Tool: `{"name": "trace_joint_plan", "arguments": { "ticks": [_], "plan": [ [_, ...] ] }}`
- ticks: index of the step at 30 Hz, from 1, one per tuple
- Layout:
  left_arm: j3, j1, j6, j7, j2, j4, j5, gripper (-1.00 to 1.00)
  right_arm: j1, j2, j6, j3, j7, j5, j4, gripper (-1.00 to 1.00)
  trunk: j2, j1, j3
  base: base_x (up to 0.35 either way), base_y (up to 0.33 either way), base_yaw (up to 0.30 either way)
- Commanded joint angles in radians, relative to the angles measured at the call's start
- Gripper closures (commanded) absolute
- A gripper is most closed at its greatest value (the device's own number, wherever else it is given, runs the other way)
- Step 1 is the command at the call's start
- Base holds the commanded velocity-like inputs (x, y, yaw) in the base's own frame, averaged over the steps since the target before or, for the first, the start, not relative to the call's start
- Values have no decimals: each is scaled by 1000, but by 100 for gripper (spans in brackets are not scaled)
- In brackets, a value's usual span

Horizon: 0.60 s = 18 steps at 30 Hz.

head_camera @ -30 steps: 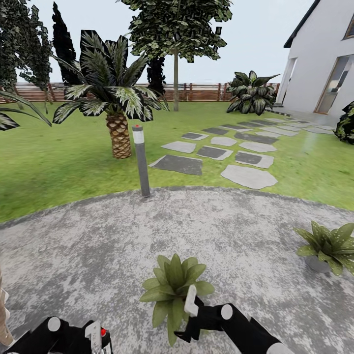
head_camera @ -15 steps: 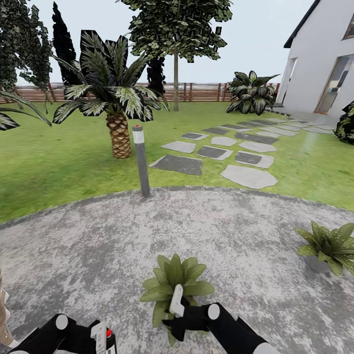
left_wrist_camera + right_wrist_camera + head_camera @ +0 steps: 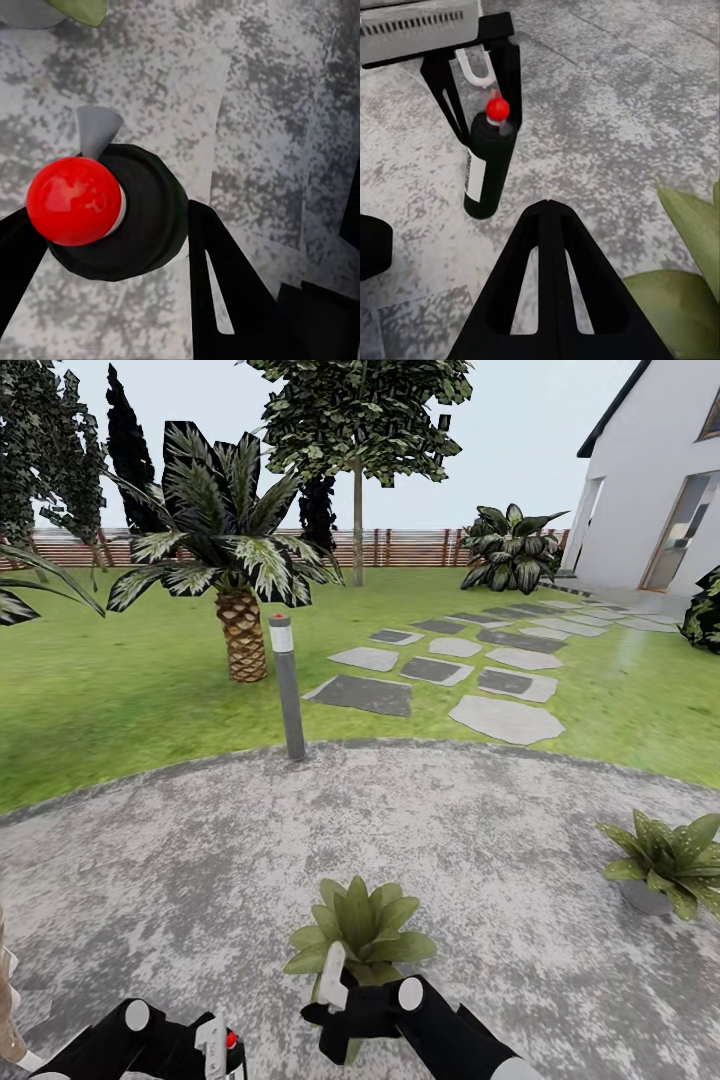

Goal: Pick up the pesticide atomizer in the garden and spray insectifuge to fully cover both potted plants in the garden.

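In the left wrist view the pesticide atomizer (image 3: 142, 225), a dark bottle with a red top, sits between two black fingers (image 3: 225, 292). My left gripper (image 3: 215, 1048) is shut on it low at the near left of the paved area. The right wrist view shows the atomizer (image 3: 486, 169) upright with its pale band. My right gripper (image 3: 330, 972) is shut with nothing in it, just in front of the near potted plant (image 3: 362, 928). That plant's leaves (image 3: 690, 247) lie beside its fingers (image 3: 547, 292). The second potted plant (image 3: 668, 860) stands at the far right.
A grey lamp post (image 3: 288, 690) stands at the paving's far rim, a palm (image 3: 240, 630) behind it on the lawn. Stepping stones (image 3: 505, 718) lead to the white house (image 3: 660, 480). A wooden fence (image 3: 400, 547) closes the back.
My right gripper has slid left and nearer across the front of the near potted plant. The left gripper with the atomizer has edged slightly right. The camera has not moved.
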Motion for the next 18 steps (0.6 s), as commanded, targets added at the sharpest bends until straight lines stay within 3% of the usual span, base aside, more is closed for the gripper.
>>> {"name": "trace_joint_plan", "arguments": {
  "ticks": [1,6,12,18],
  "plan": [
    [-2,0,-7,-2,0,-2,-7,100,-1,2,-8,0,0,11,0,100,0,0,-1,0,0,0],
    [-2,0,-13,-4,-18,-2,-89,100,-4,4,-8,0,0,13,6,100,0,0,-1,0,0,0],
    [0,0,-9,-53,-41,-37,-100,100,-4,3,-10,0,-2,53,12,100,0,0,-1,0,0,0],
    [1,0,0,-68,-60,-90,-96,100,-4,3,-10,0,-4,59,12,100,0,0,-1,0,0,0]
  ]
}}
